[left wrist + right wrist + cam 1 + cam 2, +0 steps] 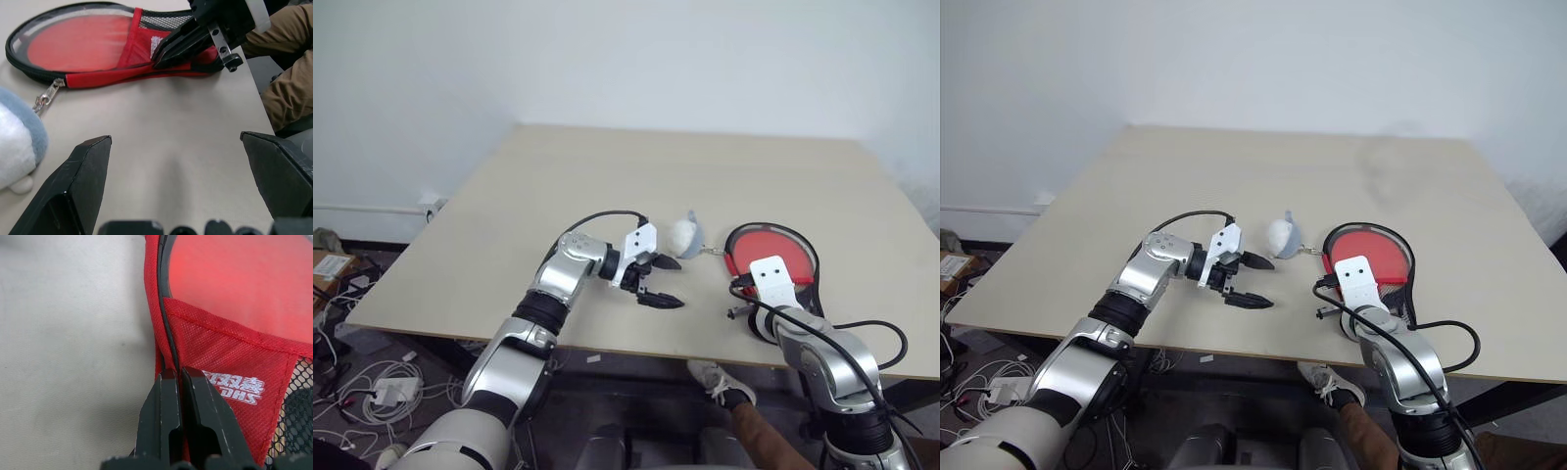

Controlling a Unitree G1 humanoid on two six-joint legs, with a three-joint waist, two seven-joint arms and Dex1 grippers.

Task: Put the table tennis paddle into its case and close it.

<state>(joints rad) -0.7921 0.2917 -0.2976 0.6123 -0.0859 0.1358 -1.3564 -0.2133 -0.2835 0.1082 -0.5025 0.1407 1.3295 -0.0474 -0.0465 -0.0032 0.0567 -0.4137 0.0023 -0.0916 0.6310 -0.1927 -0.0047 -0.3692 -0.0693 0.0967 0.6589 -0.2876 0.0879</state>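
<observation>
The right gripper was pinched shut on the case's red edge near the handle end. The left gripper, jaws wide and empty, faced the zipper pull across bare tabletop. The paddle lay inside, its handle hidden.

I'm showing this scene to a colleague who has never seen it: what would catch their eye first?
The red case with the paddle's red face showing inside it, lying near the table's front edge on the robot's right. The right gripper has its fingers shut on the case's red edge. Beside the case, at its zip pull, lies a small white and blue plush toy, and the left gripper hovers open next to it.
</observation>
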